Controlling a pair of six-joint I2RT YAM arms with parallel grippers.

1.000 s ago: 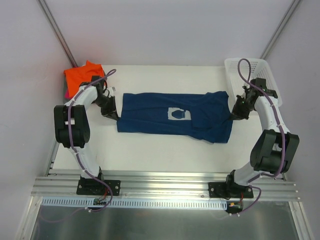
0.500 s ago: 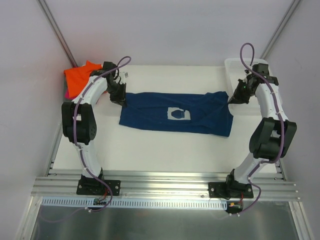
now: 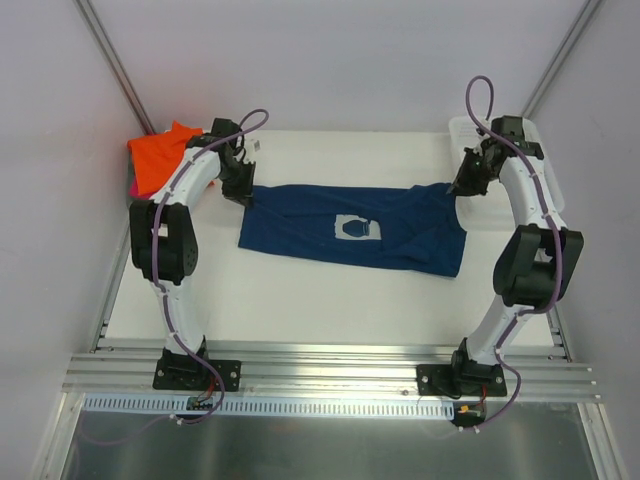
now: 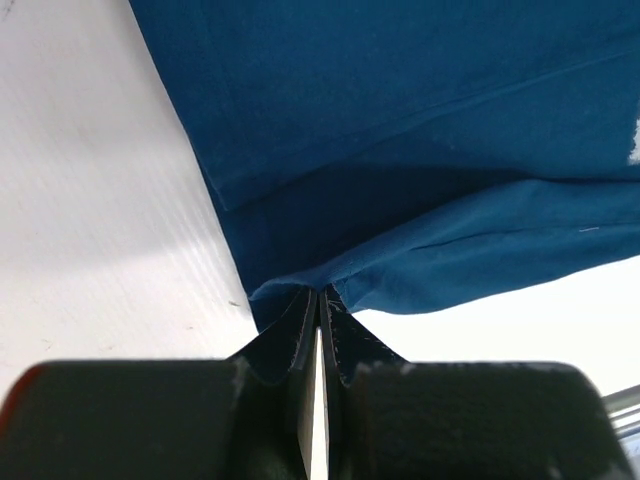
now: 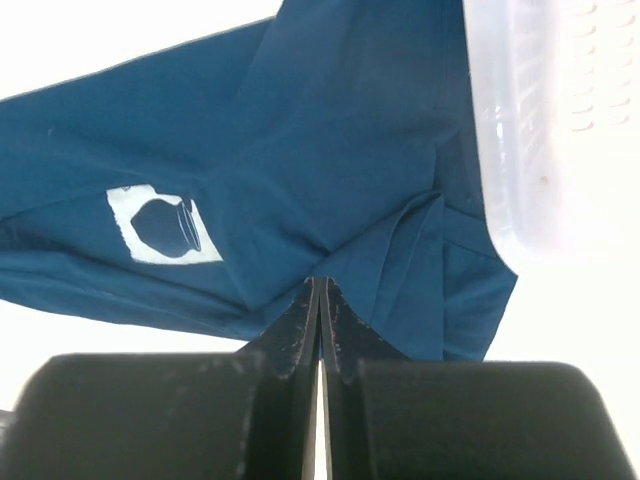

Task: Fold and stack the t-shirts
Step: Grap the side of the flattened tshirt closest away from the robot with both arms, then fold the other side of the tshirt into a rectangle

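- Navy t-shirt spread on table, one end just beside white lattice basket.
- Right gripper pinches shirt corner at basket end.
- Left gripper pinches corner at end farthest from basket.
- Wrist views show cloth nipped between pressed-together fingers.
- Only top view shows folded orange t-shirt, well apart from basket.
- Pale chest print faces up.

Left arm and right arm outstretched far forward, left tool and right tool clamped tight.
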